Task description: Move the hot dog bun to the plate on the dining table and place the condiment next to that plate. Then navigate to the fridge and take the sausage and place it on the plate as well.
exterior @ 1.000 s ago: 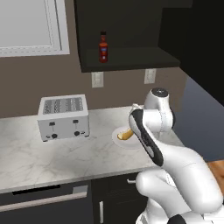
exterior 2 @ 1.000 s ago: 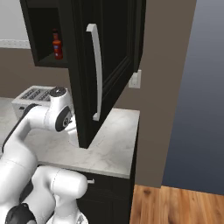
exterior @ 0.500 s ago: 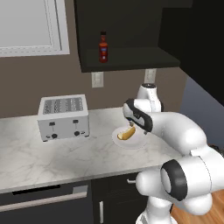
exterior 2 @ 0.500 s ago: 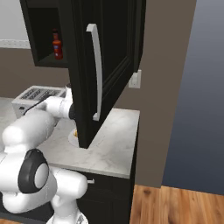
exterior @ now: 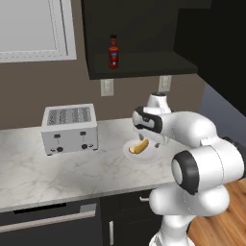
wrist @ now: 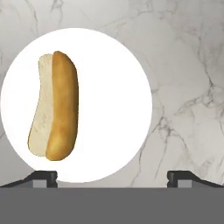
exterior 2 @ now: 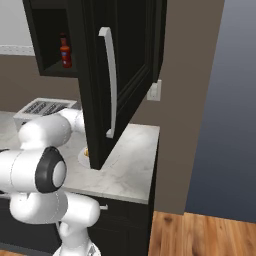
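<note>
A toaster [exterior: 70, 128] is seen at the left of the marble counter [exterior: 53, 173]. The hot dog bun [wrist: 55, 106] lies on a white plate [wrist: 113, 105]. The pincer [wrist: 112, 177] is held above, spread wide and empty.

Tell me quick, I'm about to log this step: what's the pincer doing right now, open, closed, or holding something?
Pincer: open, jaws spread wide, holding nothing; it hovers over the white plate with the hot dog bun lying on it.
</note>
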